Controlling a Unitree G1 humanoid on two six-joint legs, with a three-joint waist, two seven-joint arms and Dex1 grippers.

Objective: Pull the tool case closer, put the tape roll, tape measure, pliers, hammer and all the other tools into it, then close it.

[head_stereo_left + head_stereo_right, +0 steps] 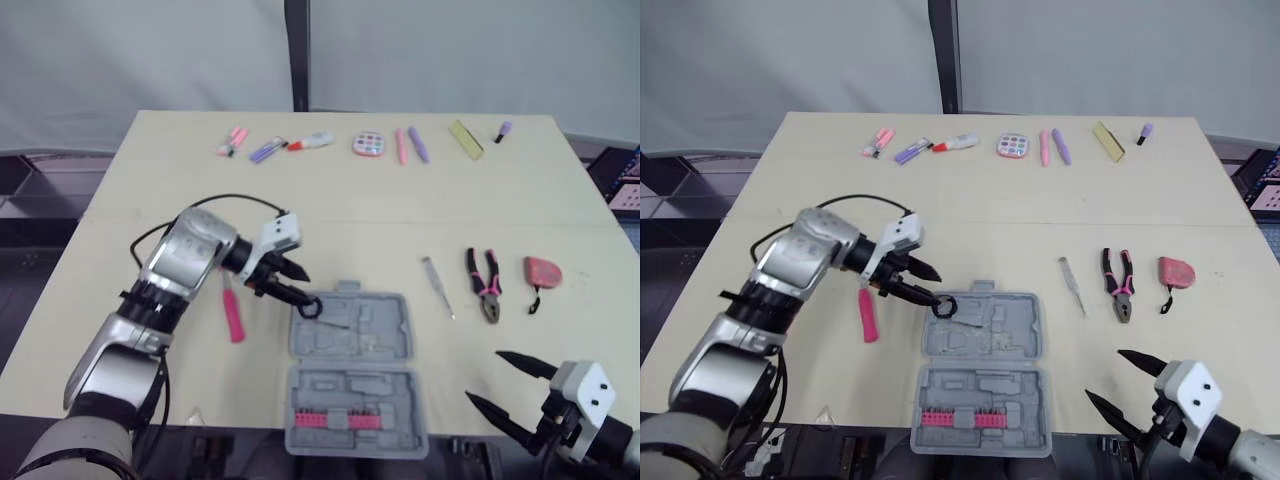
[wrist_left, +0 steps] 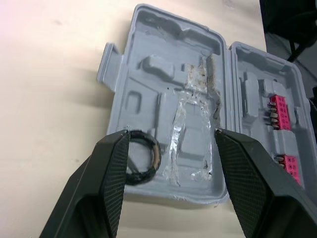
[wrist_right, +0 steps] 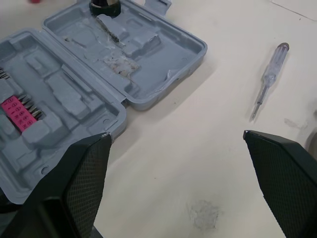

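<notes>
The grey tool case [image 1: 352, 342] lies open at the table's front middle, with pink bits in its near half. A black tape roll [image 2: 155, 159] rests in the far left corner of the case's far half. My left gripper [image 1: 305, 290] hovers open just over that corner, one finger close beside the roll and nothing held. Left of the case lies a pink-handled tool [image 1: 233, 312]. To the right of the case are a clear screwdriver [image 1: 437, 286], pliers [image 1: 487, 285] and a red tape measure [image 1: 542, 272]. My right gripper [image 1: 483, 376] hangs open and empty at the front right.
Along the table's far edge lies a row of small items: pink and purple markers [image 1: 412, 144], a round pink case [image 1: 368, 144], a yellow block [image 1: 466, 139]. Bare tabletop separates that row from the tools.
</notes>
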